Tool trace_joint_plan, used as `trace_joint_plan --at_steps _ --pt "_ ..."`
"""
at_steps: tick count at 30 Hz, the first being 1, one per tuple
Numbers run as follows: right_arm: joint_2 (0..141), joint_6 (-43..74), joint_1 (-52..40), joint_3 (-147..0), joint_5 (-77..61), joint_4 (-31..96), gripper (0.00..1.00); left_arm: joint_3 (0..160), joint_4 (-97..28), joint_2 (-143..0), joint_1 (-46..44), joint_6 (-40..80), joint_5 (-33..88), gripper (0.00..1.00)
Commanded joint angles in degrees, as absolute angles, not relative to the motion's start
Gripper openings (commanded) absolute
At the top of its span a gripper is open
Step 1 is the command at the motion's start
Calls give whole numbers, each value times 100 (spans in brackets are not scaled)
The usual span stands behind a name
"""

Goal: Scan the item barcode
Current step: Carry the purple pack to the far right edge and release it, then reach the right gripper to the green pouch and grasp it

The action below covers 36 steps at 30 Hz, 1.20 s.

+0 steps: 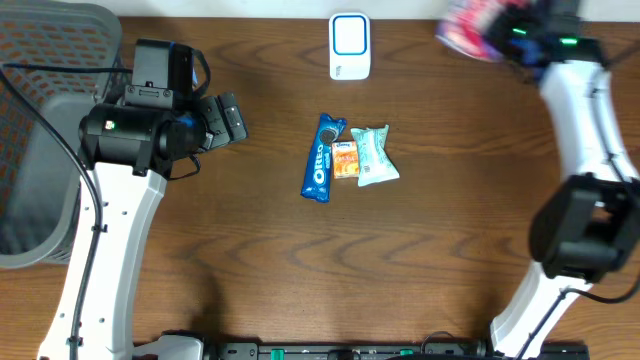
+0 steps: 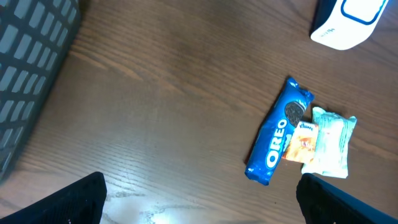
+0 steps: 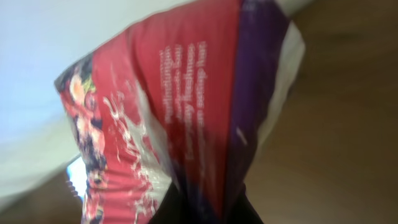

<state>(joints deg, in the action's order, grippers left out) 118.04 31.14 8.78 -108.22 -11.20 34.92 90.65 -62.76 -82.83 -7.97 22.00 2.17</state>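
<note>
Right gripper [image 1: 505, 32]: clenched on a red-and-purple packet [image 1: 465, 28], up by the table's far edge. Scanner [image 1: 350, 45]: stood apart from the packet along that same edge, toward the table's middle; my right arm was the nearer one. Packet's long axis ran outward from my fingers. Barcode: not visible. Left gripper [image 1: 225, 118]: spread wide, holding nothing, facing the Oreo pack [image 1: 322, 158].

Dark wood-grain table [image 1: 260, 260]. 3 packets lie grouped at centre, side by side: blue Oreo pack [image 1: 322, 160], small orange packet [image 1: 345, 164] touching it, pale green packet [image 1: 375, 155] touching the orange one. 1 white scanner [image 1: 350, 47] stands at the far edge, well apart. Grey mesh basket [image 1: 50, 130] at the left side; its footing cannot be told.
</note>
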Motion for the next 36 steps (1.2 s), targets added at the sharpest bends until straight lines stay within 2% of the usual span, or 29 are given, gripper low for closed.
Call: trace_joint_plan --at_steps 1,5,7,8,9,11,12,16,21,23,28,30,33,36 --pt "11743 2128 1857 -10777 -462 4064 1 9087 -6298 -8274 -768 2099 143 98" --pt "11745 1448 2670 -10582 -458 4187 1 9087 -6298 -8274 -768 2099 143 98" --pt "11751 1341 3055 -10497 -456 4156 8 9087 -6298 -8274 -768 2099 143 98" --pt "11758 1341 3173 -10477 -458 4136 21 9087 -6298 -8274 -768 2099 143 98" --pt "11784 1343 3378 -10464 -460 4117 66 9087 -6298 -8274 -768 2102 143 98" --pt "11815 1367 3562 -10464 -497 4141 94 9087 -6298 -8274 -768 2099 143 98" --pt "11824 1365 3642 -10464 -561 4174 97 9087 -6298 -8274 -768 2099 143 98" --pt "11824 1323 3745 -10464 -1376 4289 99 9087 -6298 -8274 -768 2099 143 98" --pt "11824 891 3437 -10466 -3806 4327 95 9087 -6296 -8274 -768 2102 143 98" --pt "11824 587 3122 -10464 -4370 4499 93 9087 -6298 -8274 -768 2099 143 98" --pt "11828 -733 2027 -10346 -4327 5454 92 9087 -6298 -8274 -768 2099 143 98" --pt "11828 -757 1623 -10136 -4296 5463 95 9087 -6298 -8274 -768 2102 143 98" --pt "11830 -727 1024 -9692 -4300 5137 93 9087 -6298 -8274 -768 2102 143 98" --pt "11832 -257 257 -8978 -4296 4274 78 9087 -6298 -8274 -768 2099 143 98"
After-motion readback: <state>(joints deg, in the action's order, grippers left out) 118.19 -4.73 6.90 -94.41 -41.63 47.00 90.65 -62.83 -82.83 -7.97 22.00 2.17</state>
